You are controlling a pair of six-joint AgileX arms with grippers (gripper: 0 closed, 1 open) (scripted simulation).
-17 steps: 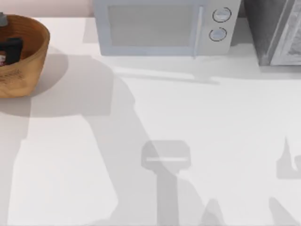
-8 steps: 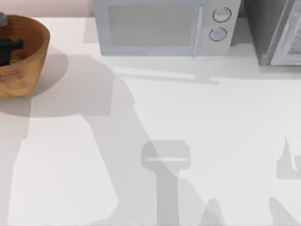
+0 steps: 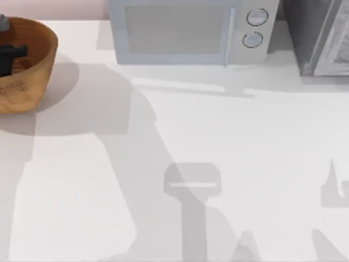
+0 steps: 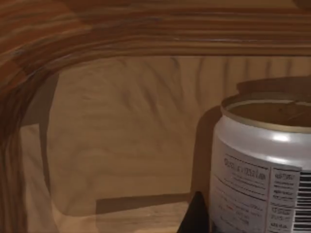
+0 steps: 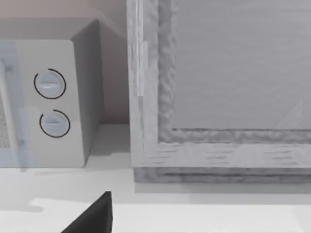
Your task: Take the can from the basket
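The white surface lies bare at its near side. At its far left edge sits the basket, and the left pincer reaches down inside it; whether it is spread or pressed together, I cannot tell. The can stands upright inside the basket, close to its wooden inner wall, a dark fingertip just beside it. Farther back stands a microwave.

Orange-brown, wood-grained basket; silvery-white can with black print; pale-grey microwave.
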